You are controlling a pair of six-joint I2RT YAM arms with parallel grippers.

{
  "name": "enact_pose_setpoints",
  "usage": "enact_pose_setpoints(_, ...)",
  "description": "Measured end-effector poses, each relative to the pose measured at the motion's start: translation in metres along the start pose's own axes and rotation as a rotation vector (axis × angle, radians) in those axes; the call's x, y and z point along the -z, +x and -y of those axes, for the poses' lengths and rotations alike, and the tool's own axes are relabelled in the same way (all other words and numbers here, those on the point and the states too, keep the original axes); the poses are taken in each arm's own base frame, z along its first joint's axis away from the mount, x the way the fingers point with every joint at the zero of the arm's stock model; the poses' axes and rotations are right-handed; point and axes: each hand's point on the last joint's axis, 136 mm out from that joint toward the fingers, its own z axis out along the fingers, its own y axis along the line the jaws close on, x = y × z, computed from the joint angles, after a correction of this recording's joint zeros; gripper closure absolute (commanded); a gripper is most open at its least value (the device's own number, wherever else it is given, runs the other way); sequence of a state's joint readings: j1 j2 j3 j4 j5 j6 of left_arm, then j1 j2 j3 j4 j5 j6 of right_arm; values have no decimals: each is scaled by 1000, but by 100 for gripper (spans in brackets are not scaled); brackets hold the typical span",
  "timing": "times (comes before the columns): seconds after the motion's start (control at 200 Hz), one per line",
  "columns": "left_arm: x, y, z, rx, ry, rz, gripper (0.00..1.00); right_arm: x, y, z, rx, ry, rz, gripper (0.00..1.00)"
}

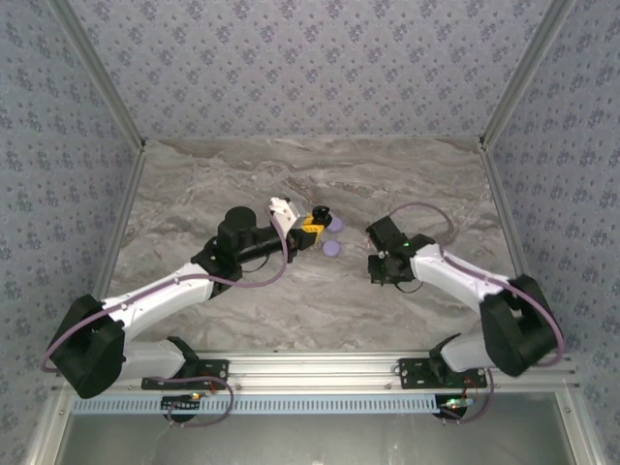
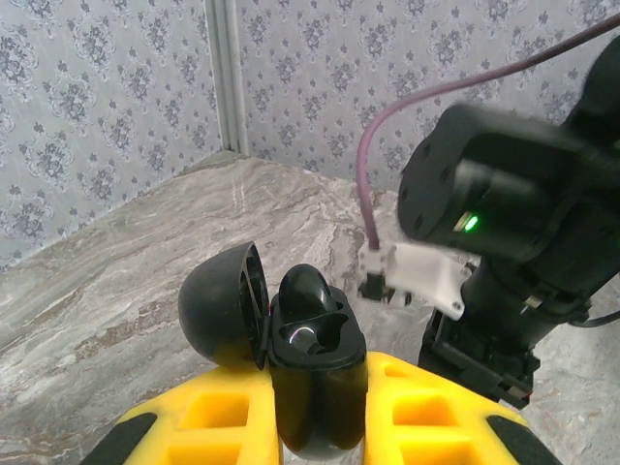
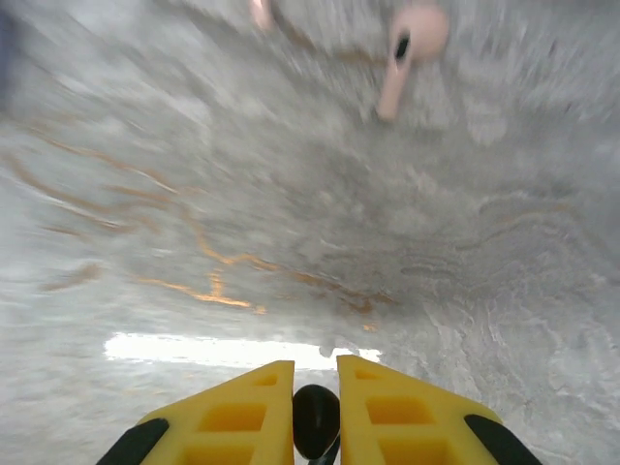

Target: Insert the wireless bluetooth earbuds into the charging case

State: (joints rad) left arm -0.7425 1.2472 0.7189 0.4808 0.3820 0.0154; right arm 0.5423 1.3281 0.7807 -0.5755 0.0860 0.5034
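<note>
Grey marbled desk [image 1: 320, 302], patterned walls on three sides. Left arm [image 1: 165, 291] reaches to the desk's middle; right arm [image 1: 465, 281] bends in from the right, the two wrists near each other. Left claw [image 2: 318, 376] is clamped on the black charging case [image 2: 315, 349], one yellow finger on each side, case upright, its hinged lid [image 2: 218, 305] swung open to the left. Right claw [image 3: 315, 373] points at the desk, fingers drawn close and pinching a small black piece, apparently a black earbud [image 3: 317, 421]; view blurred. Two purple discs [image 1: 336, 225] [image 1: 331, 248] lie on the desk just right of the left claw, between the two arms. In the open case a second black earbud [image 2: 305, 286] stands in the well beside the lid. A pink earbud [image 3: 409, 53] lies on the desk ahead of the right claw, with another pale piece [image 3: 260, 12] cut by the frame edge.
</note>
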Motion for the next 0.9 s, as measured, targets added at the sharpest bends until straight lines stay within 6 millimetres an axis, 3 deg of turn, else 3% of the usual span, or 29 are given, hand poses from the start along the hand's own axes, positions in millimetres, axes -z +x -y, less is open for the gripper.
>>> enact_pose_setpoints(0.115,-5,5,0,22,10,-5,100,44,-33,-17,-10,-108,175,83)
enact_pose_setpoints(0.295,-13,9,3,47,32,-9,100,138,-86,-52,-12,-358,508,83)
enact_pose_setpoints(0.48,-18,3,8,61,51,11,100,211,-113,-90,50,-576,722,82)
enact_pose_setpoints(0.625,-19,-4,10,72,61,37,100,233,-115,-116,113,-668,785,82)
enact_pose_setpoints(0.899,-19,-10,13,86,69,56,100,221,-112,-141,176,-689,763,82)
